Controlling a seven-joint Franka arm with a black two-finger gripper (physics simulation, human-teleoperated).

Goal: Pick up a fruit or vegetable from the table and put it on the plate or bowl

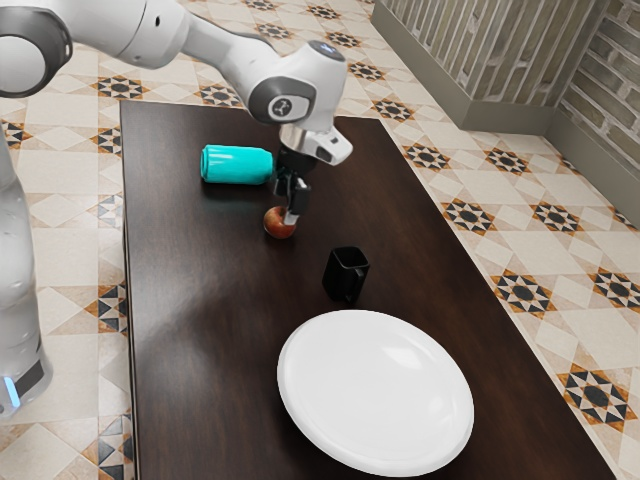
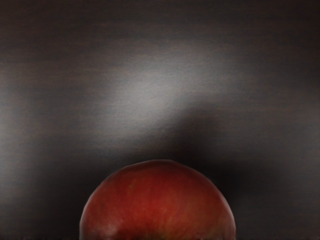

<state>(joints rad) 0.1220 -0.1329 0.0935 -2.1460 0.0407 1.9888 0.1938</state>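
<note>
Tool on apple, near cup; apart or clamped, cannot tell. Apple likely firm, smooth, light: grip across widest middle.

dark table: teal can on side, apple, black mug, white plate.

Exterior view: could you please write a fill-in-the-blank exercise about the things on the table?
1. The gripper is at the red ____.
2. The teal can lies on its ____.
3. The black mug stands between the gripper and the white ____.
Missing words: apple, side, plate.
</note>
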